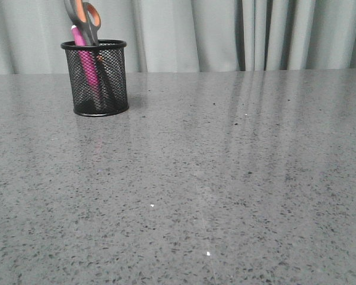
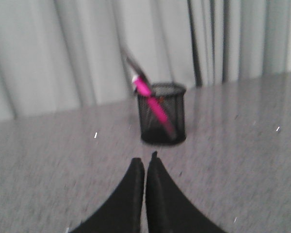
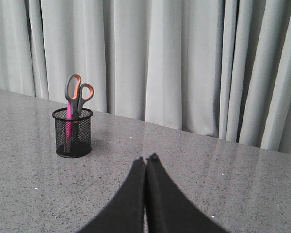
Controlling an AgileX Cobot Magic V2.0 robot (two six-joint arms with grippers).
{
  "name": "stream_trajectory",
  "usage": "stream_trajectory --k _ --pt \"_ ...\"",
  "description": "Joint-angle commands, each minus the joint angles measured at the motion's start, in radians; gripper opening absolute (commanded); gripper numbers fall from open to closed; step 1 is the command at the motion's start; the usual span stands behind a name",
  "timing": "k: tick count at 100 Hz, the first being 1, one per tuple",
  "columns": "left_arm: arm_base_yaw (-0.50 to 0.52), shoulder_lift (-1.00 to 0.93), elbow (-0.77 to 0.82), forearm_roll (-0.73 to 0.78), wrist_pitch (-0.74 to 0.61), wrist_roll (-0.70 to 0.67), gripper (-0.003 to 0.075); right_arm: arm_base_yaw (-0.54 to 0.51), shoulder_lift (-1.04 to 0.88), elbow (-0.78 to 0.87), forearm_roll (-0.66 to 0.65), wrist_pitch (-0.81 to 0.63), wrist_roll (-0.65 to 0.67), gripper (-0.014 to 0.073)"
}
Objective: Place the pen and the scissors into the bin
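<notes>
The black mesh bin stands at the far left of the table. The pink pen and the scissors stand inside it, handles up. The bin with the pen shows blurred in the left wrist view, ahead of my left gripper, which is shut and empty. In the right wrist view the bin, the pen and the scissors are far off from my right gripper, shut and empty. Neither gripper shows in the front view.
The grey speckled table stretches to a grey curtain at its far edge.
</notes>
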Motion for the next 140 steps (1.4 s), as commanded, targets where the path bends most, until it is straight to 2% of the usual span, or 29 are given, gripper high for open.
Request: stream_trajectory --k 1,12,27,48,62,140 --pt "0.076 -0.003 0.004 0.202 -0.007 -0.266 -0.0019 -0.007 0.001 -0.021 -0.025 -0.066 -0.005 -0.0061" --pt "0.153 -0.027 0.04 0.215 -0.002 -0.276 -0.0019 -0.007 0.001 -0.021 -0.025 -0.066 -0.005 -0.0061" --pt "0.196 -0.033 0.089 0.224 -0.026 -0.277 -0.0019 -0.007 0.001 -0.021 -0.025 -0.066 -0.005 -0.0061" --pt "0.196 -0.033 0.153 0.227 -0.063 -0.278 -0.0019 -0.007 0.001 -0.021 -0.025 -0.066 -0.005 -0.0061" --pt "0.196 -0.033 0.153 0.26 -0.009 -0.278 -0.0019 -0.007 0.001 -0.021 -0.025 -0.066 -0.005 -0.0061" --pt "0.196 -0.033 0.153 0.273 -0.019 -0.278 -0.0019 -0.008 0.001 -0.021 -0.025 -0.066 -0.005 -0.0061"
